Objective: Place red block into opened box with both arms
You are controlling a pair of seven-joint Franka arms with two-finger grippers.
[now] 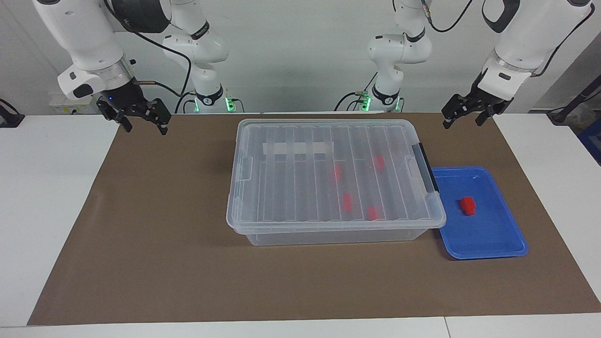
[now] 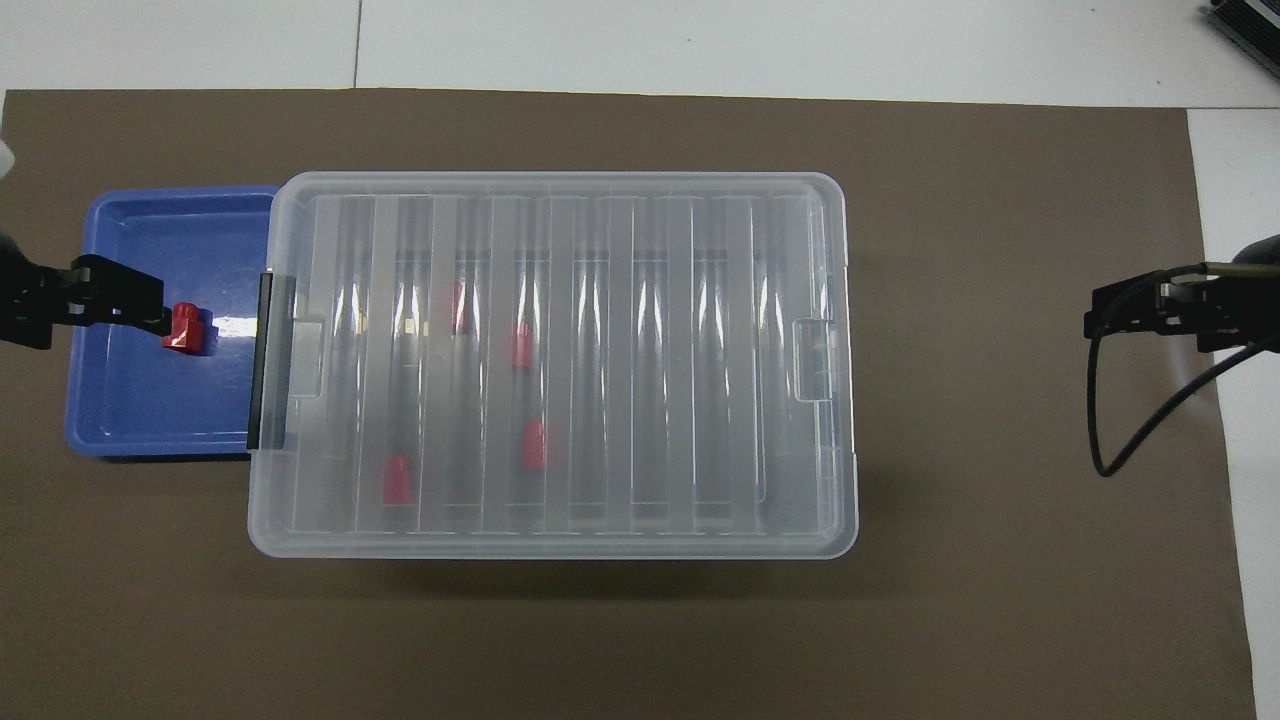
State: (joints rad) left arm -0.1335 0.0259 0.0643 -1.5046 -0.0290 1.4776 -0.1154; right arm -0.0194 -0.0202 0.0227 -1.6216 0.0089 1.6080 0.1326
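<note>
Red plastic block (image 1: 467,205), small and stepped, lies loose in the shallow blue tray (image 1: 497,244) beside the lidded clear plastic box (image 1: 328,234), so the right gripper (image 1: 140,120) should lift that lid before the left gripper (image 1: 465,114), both released and empty, descends squarely over it.

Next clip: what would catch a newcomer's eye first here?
The large clear box in the middle of the brown mat, lid on, with four red blocks showing through it. Beside it, toward the left arm's end, a blue tray holds the red block. The left gripper and the right gripper hang open, up in the air over the mat's sides.
</note>
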